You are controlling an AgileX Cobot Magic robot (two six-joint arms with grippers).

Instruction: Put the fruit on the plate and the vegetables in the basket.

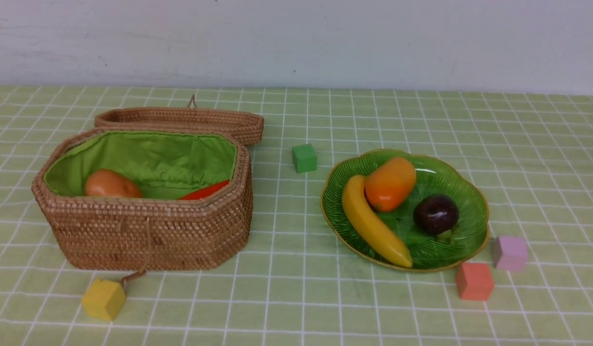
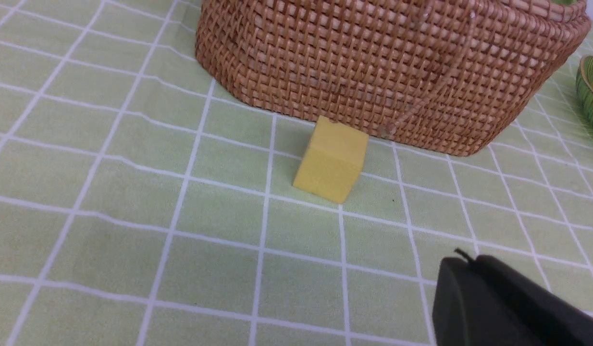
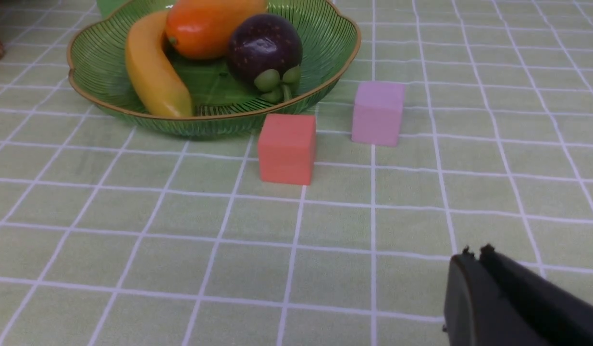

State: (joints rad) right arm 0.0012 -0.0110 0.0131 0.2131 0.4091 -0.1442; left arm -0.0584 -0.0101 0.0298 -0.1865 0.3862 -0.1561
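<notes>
Cubes (image 1: 304,158), basket (image 1: 147,235) and plate (image 1: 474,192) show no readable writing.

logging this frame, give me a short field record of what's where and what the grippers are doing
plate: banana, orange fruit, mangosteen
basket: lid open; potato and red pepper show, eggplant not visible
cubes on cloth: green between basket and plate; yellow in front of basket; red and pink by the plate
left gripper: shut, empty, near yellow cube
right gripper: shut, empty, near red cube
</notes>
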